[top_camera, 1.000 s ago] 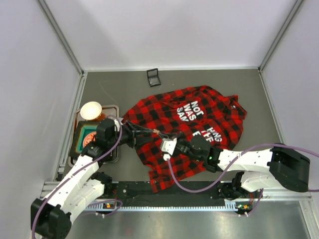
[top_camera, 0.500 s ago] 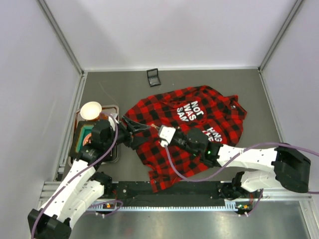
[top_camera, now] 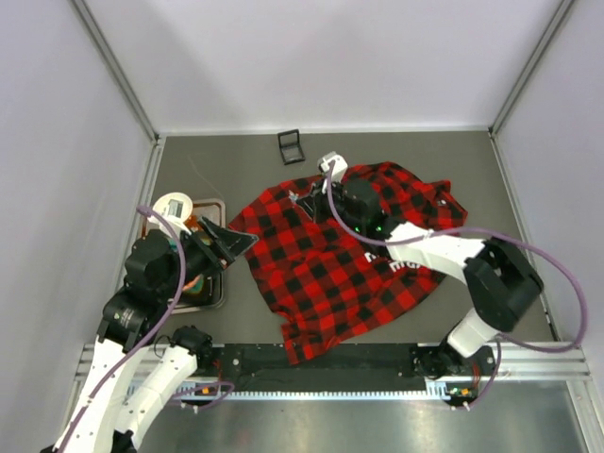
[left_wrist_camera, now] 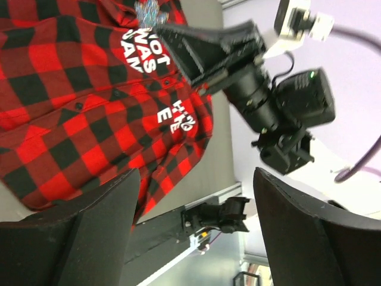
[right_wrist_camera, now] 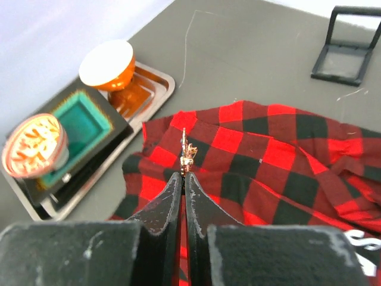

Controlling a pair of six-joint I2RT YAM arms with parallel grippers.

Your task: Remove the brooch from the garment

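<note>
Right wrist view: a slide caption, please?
Right hand pinches the brooch over the shirt.

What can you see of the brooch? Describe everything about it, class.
The brooch is tiny. Edge-on in the right wrist view it is thin gold-coloured metal, upright; in the left wrist view its face glitters pale blue-white. The shut fingertips of the right gripper pinch its lower end, over the garment. It does not touch the cloth.
</note>
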